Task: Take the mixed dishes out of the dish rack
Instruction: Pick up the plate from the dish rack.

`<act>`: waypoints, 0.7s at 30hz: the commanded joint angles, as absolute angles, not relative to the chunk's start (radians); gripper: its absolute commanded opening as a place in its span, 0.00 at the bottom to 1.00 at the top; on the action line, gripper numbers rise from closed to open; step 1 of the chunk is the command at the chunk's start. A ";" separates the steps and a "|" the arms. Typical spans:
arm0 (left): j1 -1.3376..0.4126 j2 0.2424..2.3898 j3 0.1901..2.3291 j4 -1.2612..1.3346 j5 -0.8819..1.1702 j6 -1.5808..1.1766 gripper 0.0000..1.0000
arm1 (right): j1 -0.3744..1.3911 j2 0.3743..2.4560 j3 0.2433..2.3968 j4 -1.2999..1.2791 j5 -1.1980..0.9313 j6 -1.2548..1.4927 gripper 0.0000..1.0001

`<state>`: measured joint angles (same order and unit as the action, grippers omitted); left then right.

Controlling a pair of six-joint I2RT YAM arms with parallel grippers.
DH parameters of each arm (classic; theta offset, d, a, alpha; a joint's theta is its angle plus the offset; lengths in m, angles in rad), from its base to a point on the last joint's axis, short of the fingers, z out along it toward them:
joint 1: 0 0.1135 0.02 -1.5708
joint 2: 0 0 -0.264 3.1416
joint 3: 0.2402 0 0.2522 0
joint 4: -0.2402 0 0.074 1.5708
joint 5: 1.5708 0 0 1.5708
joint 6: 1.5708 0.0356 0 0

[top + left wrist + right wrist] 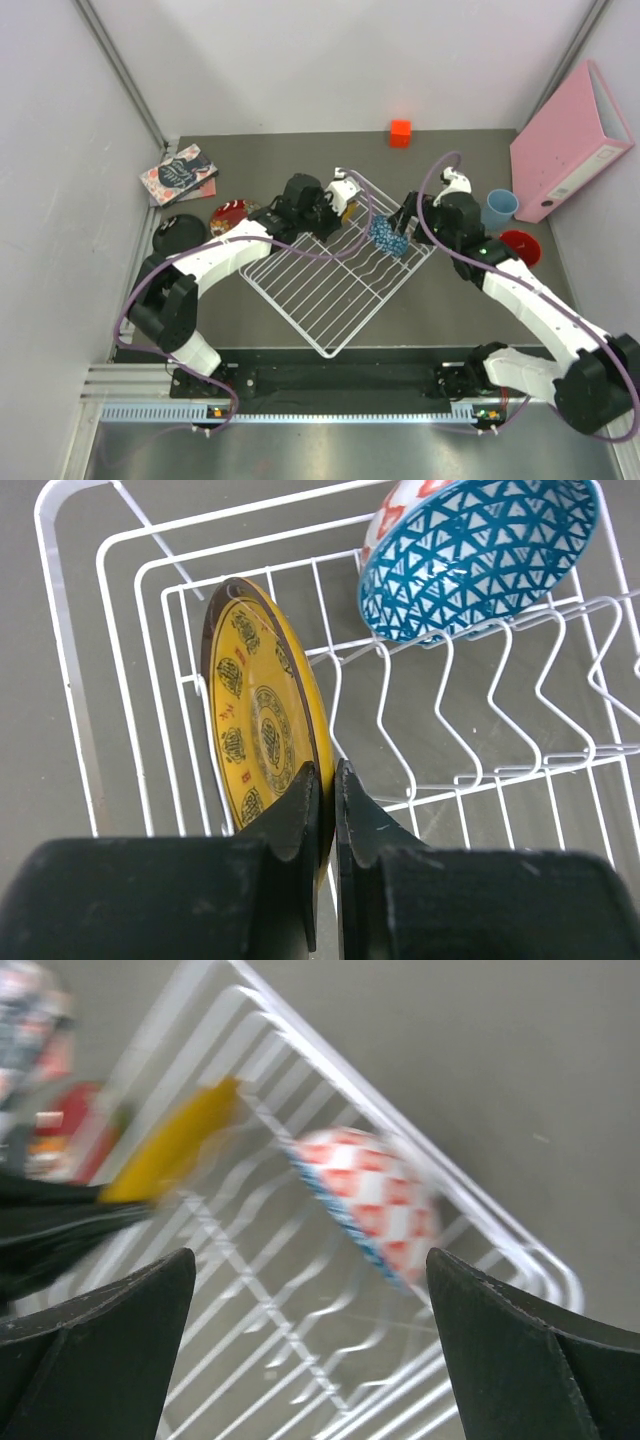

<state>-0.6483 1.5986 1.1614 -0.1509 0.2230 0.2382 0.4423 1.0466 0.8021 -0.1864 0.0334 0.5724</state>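
Currently left claw (327, 772) is pinched on the yellow plate (262, 730): both black wedge fingers (290, 820) pressed against its lower rim, one per face. Plate stands on edge inside the rack (70, 640). It has a glossy yellow glaze, dark round medallion prints and a thin brown band at the rim. Rack is white coated wire with rounded corners, low looped sides and zigzag divider wires across the floor. Bowl (480, 555) sits tilted on its side in those zigzags, beyond the plate and apart from it. Its inside is a blue triangle lattice on white; the outside shows red-and-white.

Right claw (310, 1350) is spread wide, gripping nothing, hanging over the bowl's corner of the rack. That view is blurred: bowl reads as a red-white checked dome with a blue edge, plate as a yellow smear.

From above, rack lies turned like a diamond on the matte dark grey table (240, 330). Left claw is at its far corner, right claw at its right corner just beside the bowl. Off the rack: black plate (180, 235) and reddish plate (232, 215) to the left, pale blue cup (498, 208) and a round red dish (520, 245) to the right; can't tell if that one is mug or plate. Orange cube (400, 132) far back, pink binder (570, 140) tilted at far right, book (180, 172) far left.
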 commanded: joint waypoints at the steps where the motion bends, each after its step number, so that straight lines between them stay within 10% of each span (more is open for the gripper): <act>1: -0.637 1.562 1.174 -0.043 0.256 0.215 0.00 | 0.442 1.153 0.864 -0.284 0.237 0.511 0.96; 21: -0.637 1.549 1.173 -0.023 0.310 0.189 0.00 | 0.434 1.097 0.853 -0.210 0.317 0.505 0.91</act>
